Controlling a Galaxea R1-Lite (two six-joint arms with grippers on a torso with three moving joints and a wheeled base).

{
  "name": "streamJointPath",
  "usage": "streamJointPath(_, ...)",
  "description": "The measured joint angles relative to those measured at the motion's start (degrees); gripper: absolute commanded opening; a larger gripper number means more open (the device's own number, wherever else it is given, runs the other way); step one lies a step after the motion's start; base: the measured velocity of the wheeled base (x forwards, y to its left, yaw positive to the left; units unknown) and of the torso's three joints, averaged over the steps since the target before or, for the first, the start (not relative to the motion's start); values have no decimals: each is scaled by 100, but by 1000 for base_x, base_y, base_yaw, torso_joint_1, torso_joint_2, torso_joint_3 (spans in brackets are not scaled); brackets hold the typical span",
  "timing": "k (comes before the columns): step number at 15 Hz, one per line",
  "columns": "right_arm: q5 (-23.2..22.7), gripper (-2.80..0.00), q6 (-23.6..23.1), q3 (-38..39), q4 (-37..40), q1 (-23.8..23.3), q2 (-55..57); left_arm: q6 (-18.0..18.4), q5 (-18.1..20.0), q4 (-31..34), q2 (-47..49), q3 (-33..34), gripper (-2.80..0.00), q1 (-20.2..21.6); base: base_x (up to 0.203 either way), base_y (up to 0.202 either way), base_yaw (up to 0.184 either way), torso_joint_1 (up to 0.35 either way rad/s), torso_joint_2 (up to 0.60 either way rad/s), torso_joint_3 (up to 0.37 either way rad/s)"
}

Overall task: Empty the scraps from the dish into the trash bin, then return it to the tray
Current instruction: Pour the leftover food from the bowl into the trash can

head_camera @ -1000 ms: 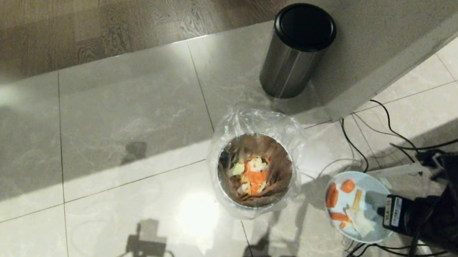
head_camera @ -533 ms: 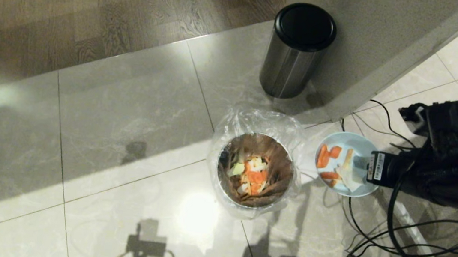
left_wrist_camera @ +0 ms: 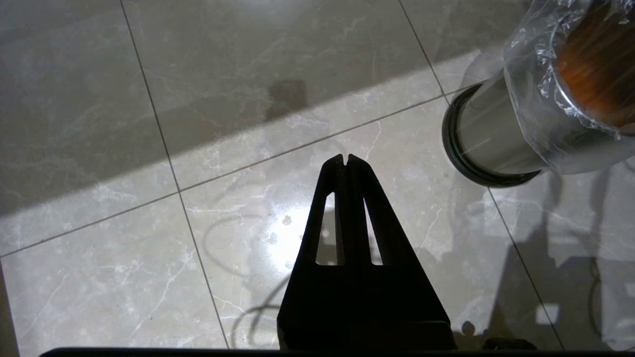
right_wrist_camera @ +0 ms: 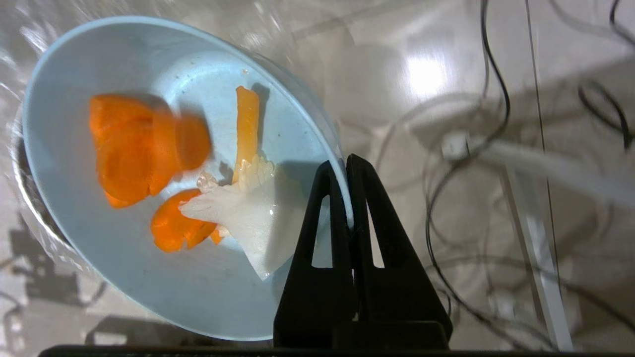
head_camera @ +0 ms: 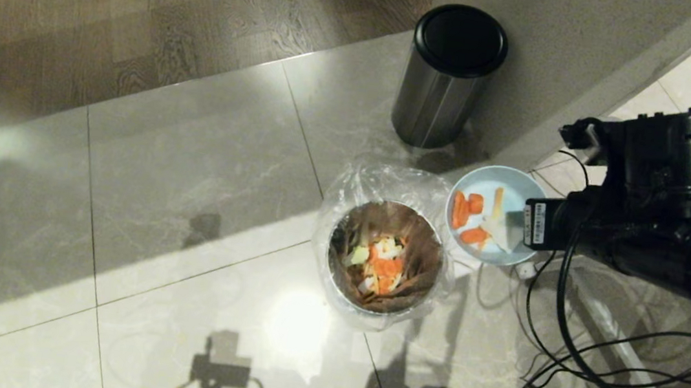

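The dish [head_camera: 493, 214], scraps [head_camera: 471, 218] aboard, hangs just beside the trash bin [head_camera: 385, 257], perhaps overlapping its bag; right gripper [right_wrist_camera: 346, 166] clamped on its rim. Left gripper [left_wrist_camera: 346, 159] pressed together, over bare floor [head_camera: 193, 157].

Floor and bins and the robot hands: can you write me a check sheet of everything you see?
Surface: pale marble floor tiles, wood floor beyond.
Job's things: pale-blue dish with carrot scraps, held beside the bagged trash bin, not yet tipped; bin already holds scraps. Tray: nothing seen.
Clutter: steel bin with black lid, closed.
Grippers: right gripper shut on the dish rim; left gripper shut, empty, above the tiles.
Cables: black cables on the floor under the right arm.
Surroundings: grey wall corner; no people.
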State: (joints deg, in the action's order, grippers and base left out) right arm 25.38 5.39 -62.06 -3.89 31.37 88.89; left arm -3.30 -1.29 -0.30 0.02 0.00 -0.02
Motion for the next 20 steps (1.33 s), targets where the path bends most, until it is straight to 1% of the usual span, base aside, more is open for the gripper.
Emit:
streamJointPath(2,55,-280,-282,2,-619,103,126,0,0,0,0,0,-280,2,0,0,0,0,0,0)
streamJointPath(6,74,-280,-1499,255,-2305,257,400,2,0,0,0,0,-280,2,0,0,0,0,0,0)
streamJointPath(8,68,-280,-2006,462,-3179,375,541,-1,-2,-2,0,0,-280,2,0,0,0,0,0,0)
streamJointPath(10,35,-280,-2569,732,-4201,504,724,-1,0,-2,0,0,-280,2,0,0,0,0,0,0)
streamJointPath(12,11,-280,-3068,1021,-5016,650,882,2,0,-2,0,0,-280,2,0,0,0,0,0,0)
streamJointPath(14,-61,-280,-3452,1270,-5702,769,1017,0,0,0,0,0,-280,2,0,0,0,0,0,0)
streamJointPath(16,-293,-280,-3890,1451,-6401,826,1167,2,1,0,0,0,-280,2,0,0,0,0,0,0)
streamJointPath(20,-1236,-280,-4822,1798,-7581,853,1402,-1,0,0,0,0,-280,0,0,0,0,0,0,0)
